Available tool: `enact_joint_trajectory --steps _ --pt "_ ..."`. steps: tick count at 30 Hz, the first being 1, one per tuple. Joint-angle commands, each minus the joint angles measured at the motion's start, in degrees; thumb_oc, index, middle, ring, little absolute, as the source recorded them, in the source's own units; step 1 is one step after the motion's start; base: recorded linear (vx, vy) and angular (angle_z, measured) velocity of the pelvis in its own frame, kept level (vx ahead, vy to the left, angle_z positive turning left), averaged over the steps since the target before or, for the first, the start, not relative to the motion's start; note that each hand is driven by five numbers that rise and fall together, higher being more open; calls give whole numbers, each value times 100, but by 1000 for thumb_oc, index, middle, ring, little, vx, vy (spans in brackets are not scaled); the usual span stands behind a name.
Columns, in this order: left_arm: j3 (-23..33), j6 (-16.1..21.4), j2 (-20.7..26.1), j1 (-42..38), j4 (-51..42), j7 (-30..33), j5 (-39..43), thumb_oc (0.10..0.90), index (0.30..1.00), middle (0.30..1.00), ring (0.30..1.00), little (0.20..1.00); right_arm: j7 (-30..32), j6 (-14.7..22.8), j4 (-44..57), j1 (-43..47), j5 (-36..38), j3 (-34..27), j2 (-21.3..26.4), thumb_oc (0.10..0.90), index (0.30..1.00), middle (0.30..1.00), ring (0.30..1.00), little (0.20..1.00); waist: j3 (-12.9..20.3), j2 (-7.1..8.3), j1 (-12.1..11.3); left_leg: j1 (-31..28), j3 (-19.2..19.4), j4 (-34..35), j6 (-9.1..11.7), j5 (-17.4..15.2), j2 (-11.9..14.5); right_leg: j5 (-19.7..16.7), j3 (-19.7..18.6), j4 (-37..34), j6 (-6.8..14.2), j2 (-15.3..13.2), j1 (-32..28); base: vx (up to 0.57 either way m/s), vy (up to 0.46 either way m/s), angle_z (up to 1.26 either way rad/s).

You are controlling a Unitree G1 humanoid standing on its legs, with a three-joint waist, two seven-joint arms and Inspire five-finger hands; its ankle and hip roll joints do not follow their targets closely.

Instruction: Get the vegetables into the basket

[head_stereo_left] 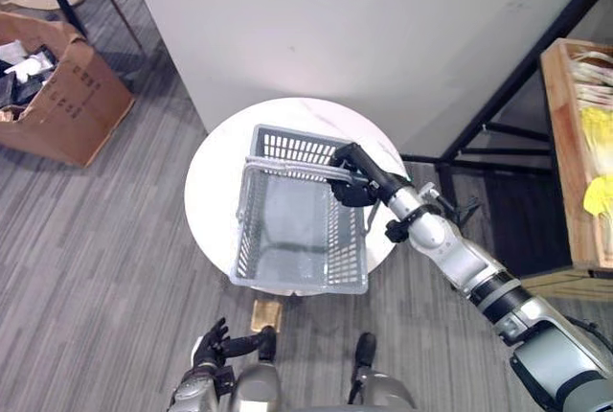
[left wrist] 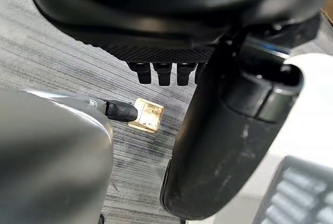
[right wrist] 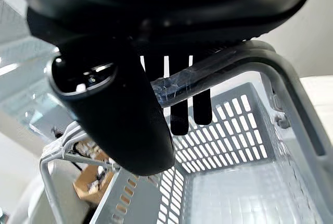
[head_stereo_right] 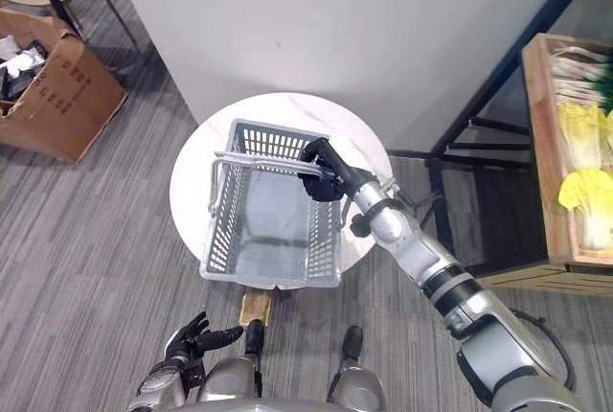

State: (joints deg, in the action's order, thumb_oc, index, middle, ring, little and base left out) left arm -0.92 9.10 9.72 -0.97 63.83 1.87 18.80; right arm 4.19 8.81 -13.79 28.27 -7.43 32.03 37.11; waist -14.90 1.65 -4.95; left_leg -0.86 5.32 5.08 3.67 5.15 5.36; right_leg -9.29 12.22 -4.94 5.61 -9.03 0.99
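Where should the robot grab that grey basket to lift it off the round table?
By the grey basket's paired handles, which meet in a bar above its far end; come from above. The right hand is there, fingers hooked over the bar.

Basket (head_stereo_left: 299,216): on the tabletop (head_stereo_left: 215,158), near edge overhanging. Cardboard box (head_stereo_left: 59,86): on the floor, far left. Wooden shelf (head_stereo_left: 578,144) (holding vegetables (head_stereo_left: 599,134)): at right, well apart from the tabletop.
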Motion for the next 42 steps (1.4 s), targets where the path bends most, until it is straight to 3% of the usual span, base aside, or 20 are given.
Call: enact_joint_trajectory --steps 1,6,9,13,15,18,19,20,23,26,29,30,34,36,42 --pt "-234 64 11 130 441 -90 -314 900 1000 1000 1000 1000 123 665 1006 585 113 -682 -97 400 300 300 300 300 418 86 77 -404 369 -8 -97 -831 -62 416 -5 -6 196 -330 -300 3 -8 -10" --pt "-143 20 0 135 445 -92 -459 900 1000 1000 1000 1000 -109 695 1503 39 76 -931 188 400 300 300 300 300 418 114 209 -538 486 -65 -103 -869 -61 426 -69 -6 200 -340 -342 -3 -3 -9" --pt "-87 -39 -25 89 527 -126 -556 900 1000 1000 1000 1000 -227 743 1586 -365 442 -1114 84 400 300 300 300 300 391 183 325 -449 567 -423 -125 -1049 -87 385 -118 -6 195 -386 -370 -10 7 -16" --pt "-41 -27 -17 37 534 -100 -639 900 1000 1000 1000 1000 -251 823 1727 -663 369 -1262 178 400 300 300 300 300 344 260 451 -309 670 -837 -163 -1263 -110 312 -227 -3 202 -440 -342 -32 58 -17" --pt "-27 16 -16 1 514 -77 -714 900 1000 1000 1000 1000 -204 861 1825 -977 374 -1458 170 400 300 300 300 300 263 307 634 -290 846 -982 -268 -1418 -183 212 -434 129 268 -514 -183 -82 155 -27" --pt "-33 61 24 -65 511 -58 -806 900 1000 1000 1000 1000 -148 873 1809 -1107 309 -1593 187 400 300 300 300 300 226 363 822 -362 1144 -809 -377 -1436 -332 -316 -717 93 500 -631 135 -125 152 -51" --pt "-18 53 48 -114 505 -48 -781 900 1000 1000 1000 1000 -143 862 1779 -1024 284 -1560 182 400 300 300 300 300 192 384 844 -338 1337 -781 -388 -1408 -331 -578 -791 88 603 -673 335 -204 73 -44" --pt "-42 32 104 -164 512 -109 -781 900 1000 1000 1000 1000 -94 857 1789 -963 236 -1563 155 400 300 300 300 300 143 352 888 -296 1489 -810 -397 -1404 -222 -559 -760 139 624 -661 449 -271 50 -107" --pt "-61 10 231 -187 479 -179 -789 900 1000 1000 1000 1000 -91 857 1800 -846 228 -1499 19 400 300 300 300 300 131 219 743 -150 2039 -780 -436 -1261 42 62 297 774 477 -796 378 -268 143 -133" --pt "-10 -15 261 -95 485 -185 -825 900 1000 1000 1000 1000 -120 901 1852 -793 118 -1380 13 400 300 300 300 300 268 93 632 -149 2395 -492 -459 -1109 159 475 720 1424 392 -931 -51 -183 130 -148" --pt "3 -27 246 -24 459 -165 -843 900 1000 1000 1000 1000 -139 931 1883 -714 44 -1284 33 400 300 300 300 300 369 102 547 -125 2683 -412 -468 -1026 188 537 991 1508 374 -1004 -337 -153 49 -70" --pt "37 -12 252 71 412 -116 -801 900 1000 1000 1000 1000 -157 952 1885 -595 91 -1174 -18 400 300 300 300 300 444 135 406 -52 3004 -446 -524 -992 262 459 1352 1802 383 -1155 -628 -158 3 -77" --pt "-11 -43 223 144 388 -128 -810 900 1000 1000 1000 1000 -151 973 1922 -526 101 -1027 -30 400 300 300 300 300 522 295 304 21 3326 -540 -469 -948 299 320 1527 1253 457 -994 -986 -82 -52 -98" --pt "-24 -60 218 182 437 -178 -862 900 1000 1000 1000 1000 -120 988 1950 -529 89 -975 -45 400 300 300 300 300 538 344 251 60 3500 -722 -418 -888 411 447 1812 853 394 -893 -1035 -3 -147 -69" --pt "-102 -94 74 137 459 -188 -956 900 1000 1000 1000 1000 -193 959 2097 -731 102 -1121 160 400 300 300 300 300 469 260 466 208 3512 -1106 -177 -737 727 873 1701 237 132 -505 -1223 -20 -148 -14"
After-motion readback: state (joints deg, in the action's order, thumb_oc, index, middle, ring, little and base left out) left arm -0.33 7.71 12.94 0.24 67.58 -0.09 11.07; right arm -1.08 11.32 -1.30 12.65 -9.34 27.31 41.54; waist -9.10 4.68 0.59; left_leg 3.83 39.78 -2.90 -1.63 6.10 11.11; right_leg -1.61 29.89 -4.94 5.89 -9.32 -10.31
